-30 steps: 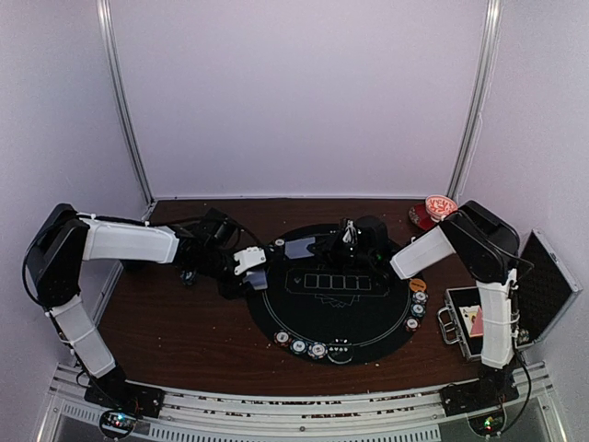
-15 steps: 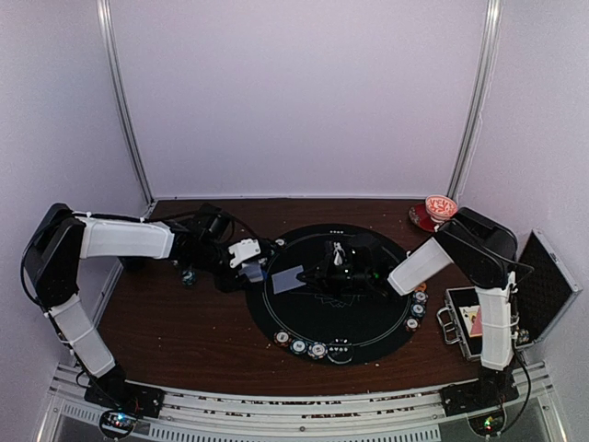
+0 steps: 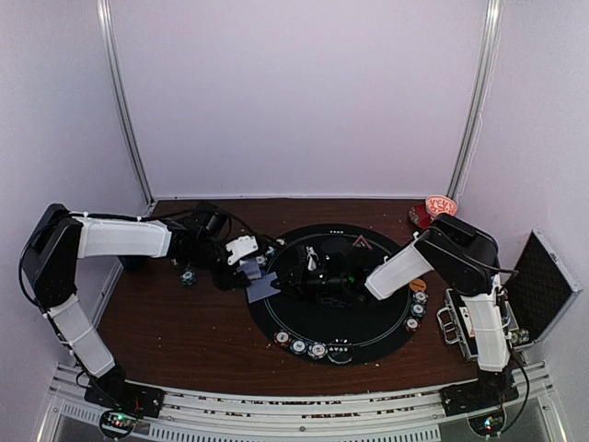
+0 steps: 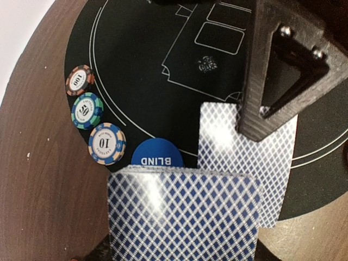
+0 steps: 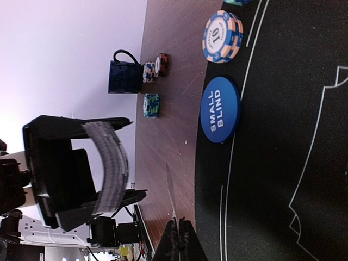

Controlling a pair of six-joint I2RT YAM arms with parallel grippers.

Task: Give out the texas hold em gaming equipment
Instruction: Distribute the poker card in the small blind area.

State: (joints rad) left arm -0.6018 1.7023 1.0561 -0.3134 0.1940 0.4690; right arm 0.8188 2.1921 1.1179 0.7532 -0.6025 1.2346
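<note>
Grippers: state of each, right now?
Left gripper: holding the stack of blue diamond-backed playing cards.
Right gripper: shut on a single blue diamond-backed card.

The deck (image 4: 182, 215) in the left gripper (image 5: 117, 160) runs off the left wrist view's bottom edge and half-covers the disc (image 4: 155, 157) just beyond it — only "BLIND" shows. A finger (image 4: 254, 81) of the right gripper (image 5: 179, 234) hides part of the card (image 4: 223, 141). Overhead, the chips (image 3: 299, 347) are too small to read.

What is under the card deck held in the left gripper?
Beneath the deck the blue blind disc shows only partly on the black mat; the rest is covered. A single card also runs behind the deck's corner. Whatever else lies below is hidden.
</note>
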